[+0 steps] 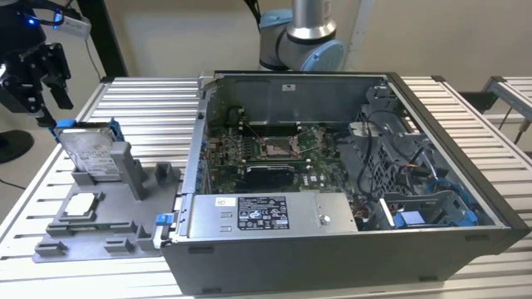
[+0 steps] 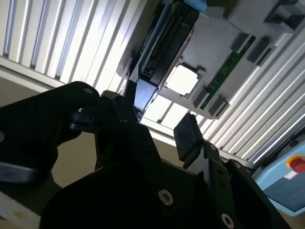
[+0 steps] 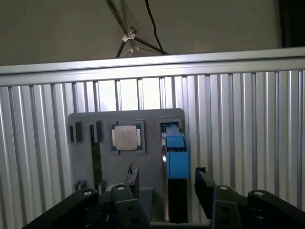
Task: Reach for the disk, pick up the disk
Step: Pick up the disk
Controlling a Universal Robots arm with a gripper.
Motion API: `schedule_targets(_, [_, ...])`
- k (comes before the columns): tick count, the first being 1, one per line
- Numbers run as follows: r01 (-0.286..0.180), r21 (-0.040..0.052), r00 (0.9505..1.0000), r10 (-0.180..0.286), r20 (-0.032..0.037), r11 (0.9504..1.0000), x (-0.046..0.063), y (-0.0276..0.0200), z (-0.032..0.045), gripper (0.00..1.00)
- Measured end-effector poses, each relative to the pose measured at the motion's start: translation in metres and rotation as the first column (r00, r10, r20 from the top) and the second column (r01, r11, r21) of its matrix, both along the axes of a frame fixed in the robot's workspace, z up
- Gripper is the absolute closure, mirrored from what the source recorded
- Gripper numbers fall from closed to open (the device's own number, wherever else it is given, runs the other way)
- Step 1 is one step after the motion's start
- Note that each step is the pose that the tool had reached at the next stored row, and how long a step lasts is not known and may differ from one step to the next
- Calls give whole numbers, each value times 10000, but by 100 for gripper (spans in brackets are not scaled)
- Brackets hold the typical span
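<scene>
the black two-fingered gripper (image 3: 167, 183) hangs with its fingers spread apart, close above the flat silver metal disk with a blue plastic bracket (image 1: 87, 156). the disk stands upright on edge in a slot of the grey plastic fixture tray (image 1: 124, 218) on the slatted aluminium table (image 1: 149, 106), at the exterior view's left. its white printed label is too small to read, as is the black-and-white label on the large silver box (image 1: 266, 215) in the open computer case (image 1: 332, 261).

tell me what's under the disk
The disk leans in a slot of the grey tray, which lies on the slatted table. Its lower edge and the slot floor are hidden.
</scene>
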State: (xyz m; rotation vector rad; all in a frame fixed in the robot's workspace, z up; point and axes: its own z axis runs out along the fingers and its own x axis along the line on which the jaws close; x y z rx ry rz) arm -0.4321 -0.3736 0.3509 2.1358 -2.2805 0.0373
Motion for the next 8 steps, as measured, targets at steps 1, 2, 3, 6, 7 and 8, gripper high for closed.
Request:
schedule_targets(1, [-17,0,10000,17,0,10000,0,0,0,0])
schedule_targets(2, [-19,0,10000,19,0,10000,0,-1,0,0])
schedule_targets(3, [-20,-1,10000,20,-2,10000,0,-1,-1,0])
schedule_targets(6, [-20,0,10000,20,14,10000,1,-1,-46,0])
schedule_targets(7, [-19,1,10000,19,21,10000,1,-1,-64,0])
schedule_targets(8, [-19,-1,10000,19,31,10000,1,-1,-83,0])
